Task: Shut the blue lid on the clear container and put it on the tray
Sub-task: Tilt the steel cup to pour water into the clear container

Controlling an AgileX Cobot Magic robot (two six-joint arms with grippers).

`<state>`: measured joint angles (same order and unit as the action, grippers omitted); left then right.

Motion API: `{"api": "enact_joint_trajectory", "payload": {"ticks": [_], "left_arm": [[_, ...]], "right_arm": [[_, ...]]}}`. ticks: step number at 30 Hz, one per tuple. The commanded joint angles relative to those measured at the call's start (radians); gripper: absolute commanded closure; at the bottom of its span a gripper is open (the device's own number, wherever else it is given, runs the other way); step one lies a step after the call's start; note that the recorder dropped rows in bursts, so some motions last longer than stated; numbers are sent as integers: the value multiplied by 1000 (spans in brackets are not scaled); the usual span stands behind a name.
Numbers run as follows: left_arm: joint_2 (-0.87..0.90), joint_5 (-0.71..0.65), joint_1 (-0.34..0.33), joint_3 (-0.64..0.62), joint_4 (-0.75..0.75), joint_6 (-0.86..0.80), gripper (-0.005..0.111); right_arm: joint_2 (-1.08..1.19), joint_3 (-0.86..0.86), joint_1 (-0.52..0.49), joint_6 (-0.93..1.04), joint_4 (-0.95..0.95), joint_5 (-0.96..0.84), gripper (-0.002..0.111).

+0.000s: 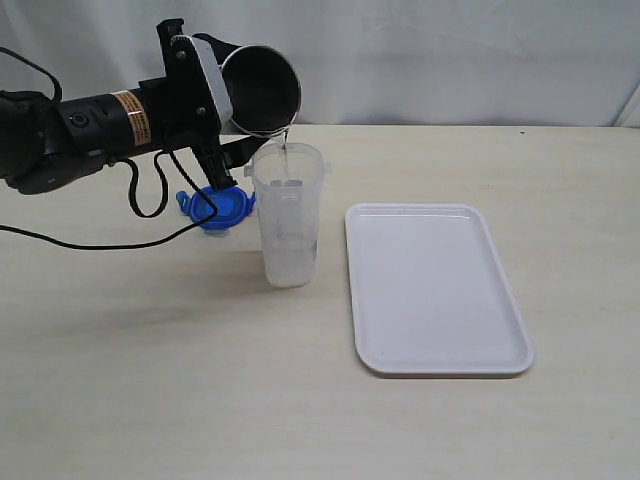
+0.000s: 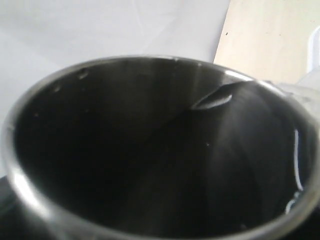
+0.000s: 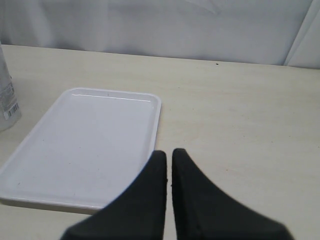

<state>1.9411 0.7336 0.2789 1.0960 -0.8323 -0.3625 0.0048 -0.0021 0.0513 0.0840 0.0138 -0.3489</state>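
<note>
The tray (image 1: 440,300) lies closest, flat on the bench (image 1: 150,380) in its right half, with its short side toward the near edge and nothing on it. Just off the tray's far-left corner, and not touching it, the clear container (image 1: 288,220) stands upright and uncovered near the middle of the bench. The blue lid (image 1: 222,210) lies on the bench behind and to the left of the container, nearer the far edge. A loop of black cable (image 1: 150,205) hanging from the left arm crosses in front of it.

The left fingers (image 1: 218,95) are spread wide around the steel cup (image 1: 262,90), one on each side of its wall, and hold it in the air above the container. The cup is tipped steeply, with its mouth down toward the container's rim. A thin stream of clear liquid (image 1: 286,150) runs from its lip into the container. The left wrist view looks straight into the cup's dark interior (image 2: 160,150), and the fingers themselves show there only as dark bits in the lower corners.

The right fingers (image 3: 161,162) are pressed almost together, with only a thin slit between the tips. They hold nothing, touch nothing, and hang above the bench just beside a long edge of the tray (image 3: 90,140). A sliver of the container (image 3: 7,95) shows beyond the tray. These fingers are out of the exterior view.
</note>
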Motion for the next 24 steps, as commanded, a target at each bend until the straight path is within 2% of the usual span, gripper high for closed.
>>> {"api": "enact_joint_trajectory", "payload": {"ticks": [1, 6, 24], "left_arm": [[-14, 48, 1, 16, 32, -10, 107], [-14, 4, 1, 16, 32, -41, 107], [-14, 10, 1, 16, 32, -64, 107]], "right_arm": [[-5, 2, -4, -3, 4, 3, 104], [-5, 2, -4, -3, 4, 3, 104], [-5, 2, -4, -3, 4, 3, 104]]}}
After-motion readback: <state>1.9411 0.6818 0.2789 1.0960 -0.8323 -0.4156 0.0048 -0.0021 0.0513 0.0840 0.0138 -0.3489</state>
